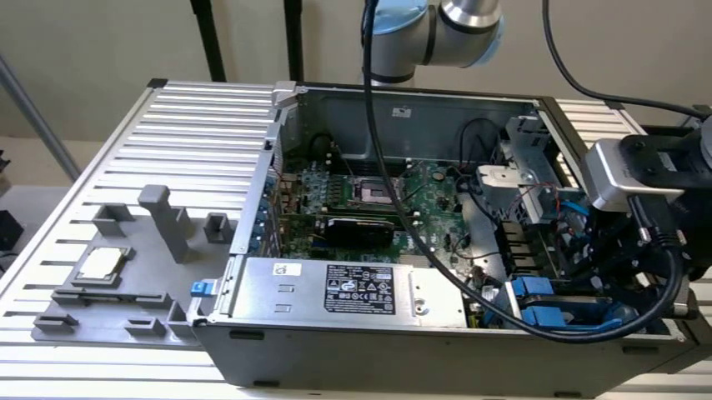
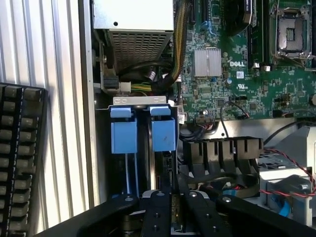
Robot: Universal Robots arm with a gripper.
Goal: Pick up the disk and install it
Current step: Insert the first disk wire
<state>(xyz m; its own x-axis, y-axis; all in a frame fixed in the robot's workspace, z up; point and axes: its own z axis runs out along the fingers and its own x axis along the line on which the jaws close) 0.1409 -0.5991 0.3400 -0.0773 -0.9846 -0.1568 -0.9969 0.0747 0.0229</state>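
Observation:
My gripper (image 2: 178,210) hangs over the drive bay at the front corner of the open computer case (image 1: 333,350). Its black fingers (image 2: 159,215) stand close together, shut on the thin dark edge of the disk (image 2: 165,170), which stands on edge in the bay. Two blue rail tabs (image 2: 163,136) sit at the bay's mouth just beyond the fingers. In the exterior view the gripper (image 1: 619,279) is low on the exterior view's right, beside the blue tabs (image 1: 542,315); the disk's label and flat faces are hidden.
A green motherboard (image 2: 232,74) with a heatsink fills the case floor. The silver power supply box (image 1: 345,292) lies along the front wall. Black connectors and red-black wires (image 2: 276,158) crowd beside the bay. A grey fixture tray (image 1: 122,283) holding a small silver chip (image 1: 100,262) sits outside the case.

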